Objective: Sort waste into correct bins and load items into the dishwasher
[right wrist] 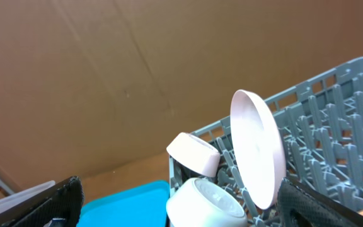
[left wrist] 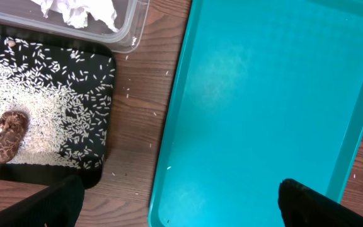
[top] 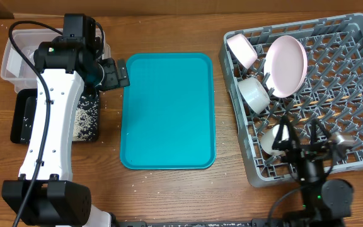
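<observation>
Overhead: grey dish rack (top: pixel 333 57) sits at the right of the table, teal tray (top: pixel 167 110) in the middle, clear tub (top: pixel 11 60) and black tray (top: pixel 19 120) at the left, tub behind the tray. Light pink plate (top: pixel 287 66) stands on edge among the rack's pegs, leaning. Three small white vessels are along the rack's left side (cup vs bowl hard to tell): upper bowl (top: pixel 241 49) on its side in the back-left corner, middle bowl (top: pixel 255 94) just beside the plate's lower edge, third vessel (top: pixel 270 142) nearer the front, partly hidden by the right arm.

Right gripper (top: pixel 298 135) hovers over the rack's front-left part, beside the third vessel. In the right wrist view its jaws are spread wide, released, with nothing between them.

Left gripper (top: pixel 120 72) is at the teal tray's back-left edge. In the left wrist view its fingers (left wrist: pixel 43 202) are wide apart and empty.

Left wrist view also shows rice crumbs (left wrist: pixel 55 101) scattered across the black tray, a brown lump (left wrist: pixel 8 135) among them, and a crumpled white napkin (left wrist: pixel 80 11) inside the clear tub. A few grains lie on the wooden table (left wrist: pixel 137 126) between the black tray and the teal tray.
</observation>
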You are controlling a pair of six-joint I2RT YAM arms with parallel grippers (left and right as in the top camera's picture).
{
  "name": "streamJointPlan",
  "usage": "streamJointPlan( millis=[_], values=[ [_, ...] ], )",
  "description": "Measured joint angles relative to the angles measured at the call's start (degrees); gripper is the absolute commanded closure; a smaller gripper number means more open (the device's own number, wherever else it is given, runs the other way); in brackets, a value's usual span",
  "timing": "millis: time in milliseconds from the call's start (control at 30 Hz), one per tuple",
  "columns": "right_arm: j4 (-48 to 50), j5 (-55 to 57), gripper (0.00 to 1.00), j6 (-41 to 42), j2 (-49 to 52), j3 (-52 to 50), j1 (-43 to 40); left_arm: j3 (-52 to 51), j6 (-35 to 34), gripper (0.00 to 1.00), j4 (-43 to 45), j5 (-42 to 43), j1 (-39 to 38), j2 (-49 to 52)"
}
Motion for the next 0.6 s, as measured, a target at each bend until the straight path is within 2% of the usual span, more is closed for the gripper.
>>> streamJointPlan(
  millis=[167,333,600],
  values=[
    [2.32,1.31,0.00,-1.03,-5.51,-8.41,0.33,0.00,0.00,0.00,-0.04,0.02,0.00,0.00],
    [2.21,2.67,0.00,-1.53,-7.41,-12.39,0.33,0.00,0.00,0.00,0.00,0.02,0.00,0.00],
    [2.16,2.69,0.00,-1.66,-7.48,-12.66,0.33,0.00,0.00,0.00,-0.02,0.02,0.00,0.00]
  ],
)
